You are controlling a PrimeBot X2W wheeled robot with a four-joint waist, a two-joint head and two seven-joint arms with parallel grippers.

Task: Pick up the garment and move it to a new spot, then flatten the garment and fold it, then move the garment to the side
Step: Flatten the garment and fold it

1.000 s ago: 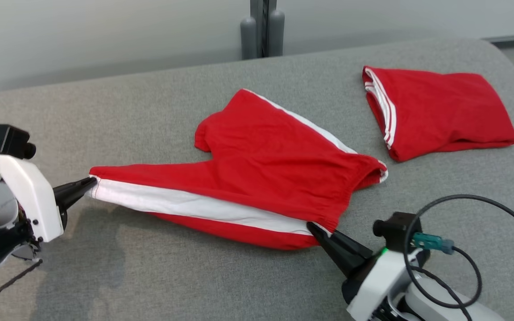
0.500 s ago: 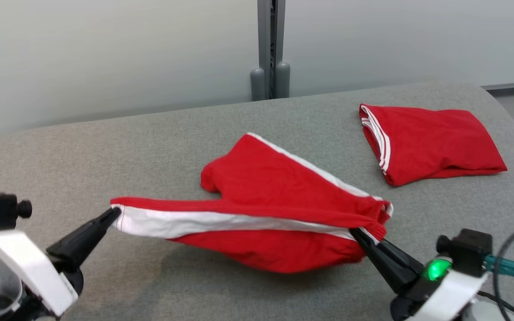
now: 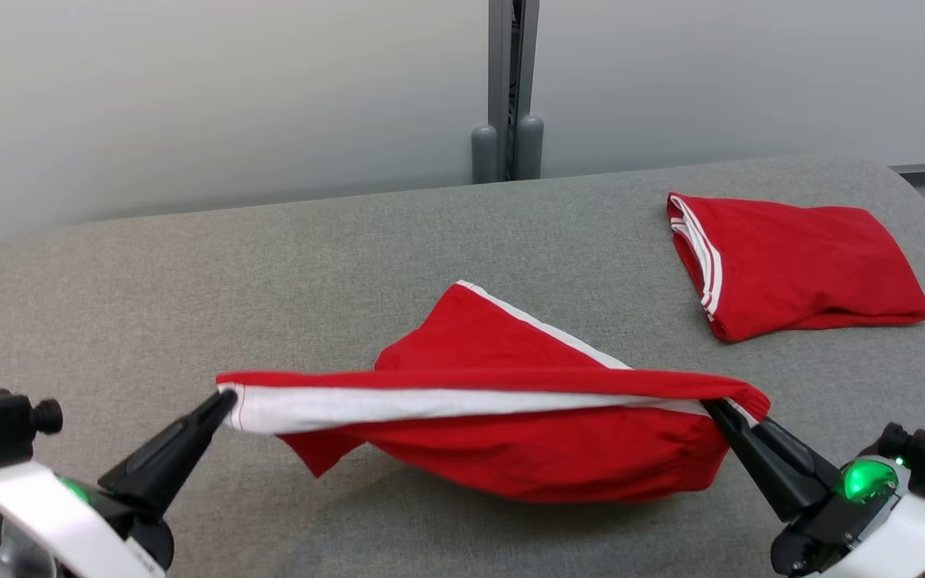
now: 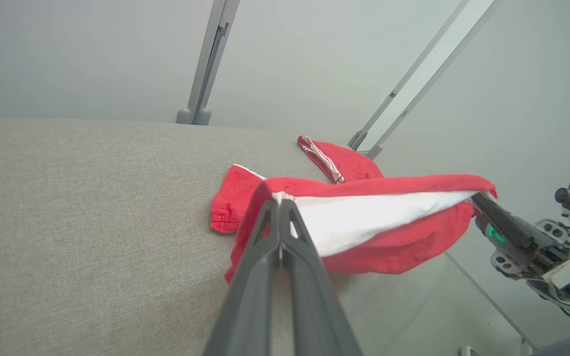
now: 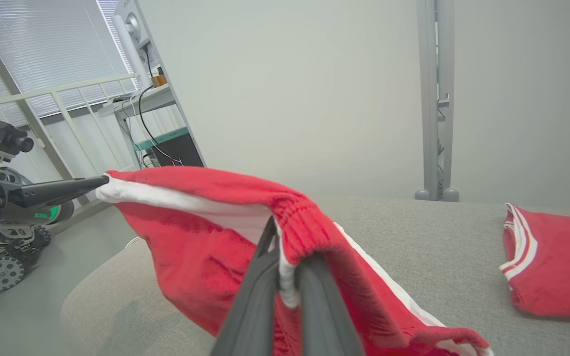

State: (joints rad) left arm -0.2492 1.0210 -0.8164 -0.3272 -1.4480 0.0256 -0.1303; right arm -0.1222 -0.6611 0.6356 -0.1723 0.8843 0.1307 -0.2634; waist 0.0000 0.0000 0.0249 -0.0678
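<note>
The garment [image 3: 511,449] is a pair of red shorts with a white side stripe. It hangs stretched between my two grippers above the grey padded table [image 3: 189,265], and its far leg still trails on the surface. My left gripper [image 3: 226,399] is shut on the hem end of the stripe, seen up close in the left wrist view [image 4: 280,202]. At the other end, my right gripper [image 3: 715,408] is shut on the ribbed waistband, seen up close in the right wrist view [image 5: 285,232]. The garment [image 4: 389,217] sags below the taut white stripe.
A second red garment [image 3: 792,265] lies folded at the table's back right. A grey post [image 3: 511,88] stands against the wall behind the table. Off the table's left side, the right wrist view shows a railing [image 5: 57,99] and a desk with cables.
Both grippers have lifted the garment off the table and pulled it taut, so most of it now hangs in the air. The head camera has tilted upward.
</note>
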